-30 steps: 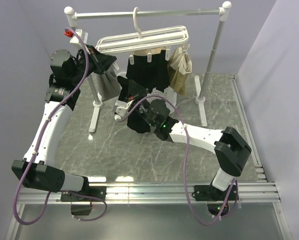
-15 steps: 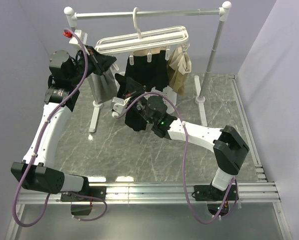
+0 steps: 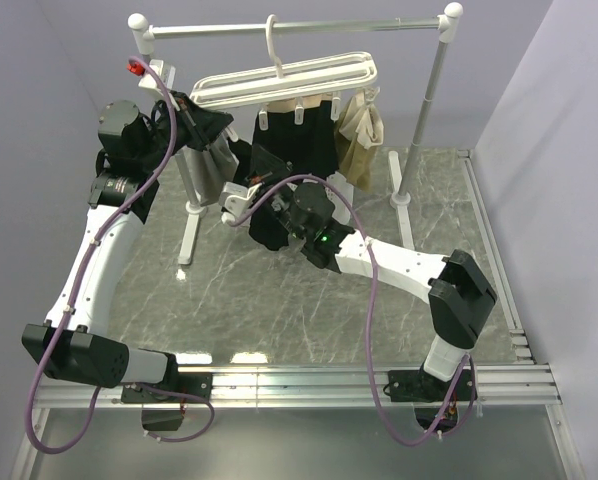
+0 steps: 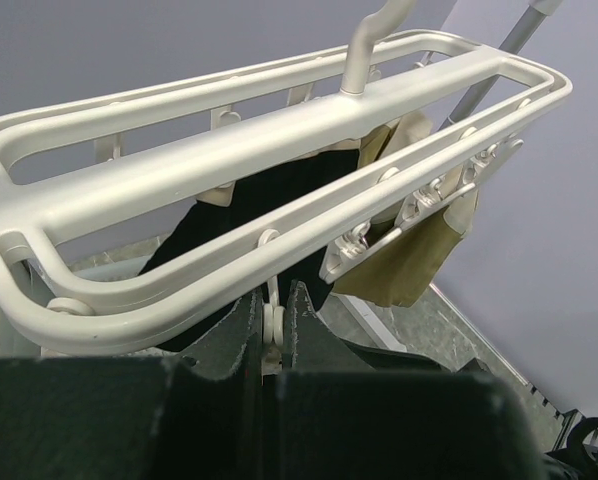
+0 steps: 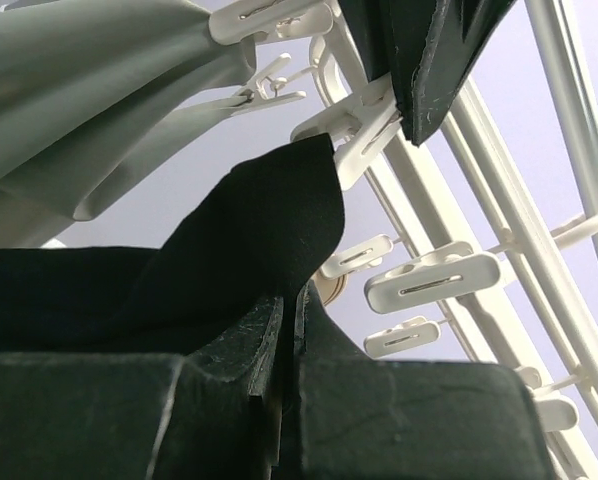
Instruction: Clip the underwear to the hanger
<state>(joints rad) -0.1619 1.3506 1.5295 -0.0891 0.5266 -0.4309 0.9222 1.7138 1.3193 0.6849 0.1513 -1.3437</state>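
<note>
White links (image 3: 99,260), black joints (image 3: 464,300), purple cables (image 3: 372,330).

We find the space under the white plastic rectangular drying frame (image 3: 289,78) crowded: its dangling white clip pegs (image 5: 434,282), the black fabric shorts (image 3: 299,140), a tan-beige garment (image 3: 360,132) and a small grey garment (image 3: 215,166) hang close together between the posts of the grey metal rail stand (image 3: 426,110). Bare grey marble desk (image 3: 279,310) lies nearer the bases and right of the right post, though the white right arm (image 3: 399,270) crosses its middle.
</note>
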